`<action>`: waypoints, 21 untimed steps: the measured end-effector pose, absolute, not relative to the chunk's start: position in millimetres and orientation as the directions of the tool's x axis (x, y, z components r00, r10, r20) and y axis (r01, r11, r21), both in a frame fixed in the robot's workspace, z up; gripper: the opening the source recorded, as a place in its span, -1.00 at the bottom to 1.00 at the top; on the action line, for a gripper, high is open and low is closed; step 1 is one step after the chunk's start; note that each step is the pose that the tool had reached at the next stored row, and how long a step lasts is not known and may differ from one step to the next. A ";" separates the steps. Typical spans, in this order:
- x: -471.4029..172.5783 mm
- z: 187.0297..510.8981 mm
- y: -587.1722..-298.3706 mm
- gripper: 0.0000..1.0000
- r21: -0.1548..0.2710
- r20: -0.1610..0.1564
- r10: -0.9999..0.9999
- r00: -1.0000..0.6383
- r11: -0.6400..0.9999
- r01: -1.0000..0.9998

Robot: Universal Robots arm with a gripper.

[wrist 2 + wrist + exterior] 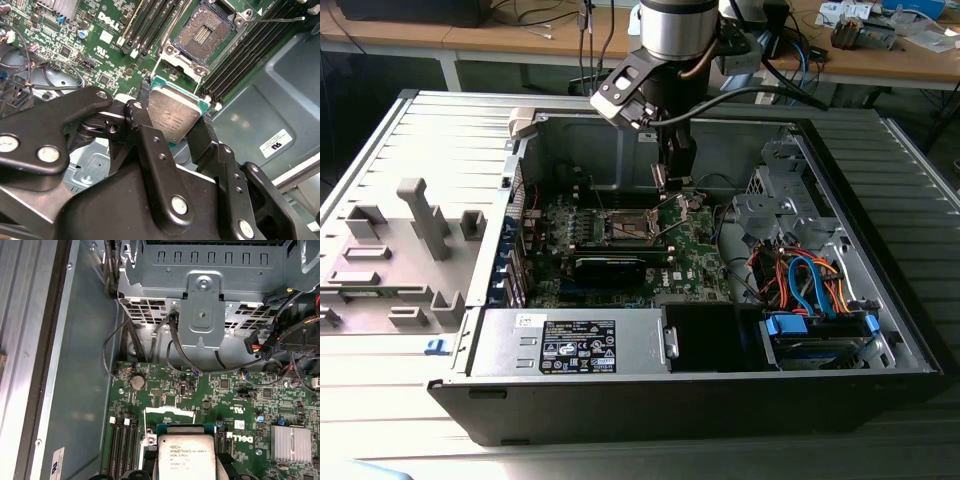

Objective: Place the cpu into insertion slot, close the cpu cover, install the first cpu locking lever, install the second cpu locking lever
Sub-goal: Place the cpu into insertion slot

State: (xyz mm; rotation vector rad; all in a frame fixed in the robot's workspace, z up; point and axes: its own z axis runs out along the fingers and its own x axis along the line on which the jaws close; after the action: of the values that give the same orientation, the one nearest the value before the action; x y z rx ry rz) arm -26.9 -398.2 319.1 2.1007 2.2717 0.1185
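The gripper (174,117) is clamped on the cpu (167,107), its two black fingers (150,145) pinching opposite edges. The chip is not quite square, so one axis runs slightly longer. Its silvery face is turned up toward both wrist views and its green edge shows between the fingertips. It hangs apart from the slot (202,35), which lies beyond the fingertips with its dark centre bare and a thin lever (275,20) jutting from one corner. Below the gripper, the green board (695,255) lies on the floor of an open case (620,400) on a slatted grey table (380,120). Memory slots (250,50) run close along the slot. A drive cage (202,305) and loose cables (112,340) stand off past the board's edge.
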 end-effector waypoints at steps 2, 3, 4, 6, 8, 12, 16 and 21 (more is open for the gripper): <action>-26.9 319.0 -398.2 0.09 0.087 0.019 0.997 -0.073 0.071 0.994; -26.9 318.9 -398.2 0.09 0.087 0.019 0.997 -0.070 0.069 0.994; -26.9 318.9 -398.2 0.09 0.087 0.019 0.997 -0.069 0.067 0.994; -26.9 318.8 -398.2 0.09 0.087 0.019 0.998 -0.065 0.063 0.994; -26.9 318.7 -398.2 0.09 0.087 0.019 0.998 -0.061 0.059 0.994; -26.9 318.5 -398.2 0.09 0.087 0.019 0.998 -0.054 0.053 0.995; -26.9 318.4 -398.2 0.09 0.087 0.019 0.999 -0.047 0.046 0.995; -26.9 318.1 -398.1 0.09 0.087 0.019 0.999 -0.037 0.035 0.996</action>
State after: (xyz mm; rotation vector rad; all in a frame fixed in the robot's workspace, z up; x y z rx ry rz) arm -26.9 -398.1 318.1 2.1471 2.2257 0.1169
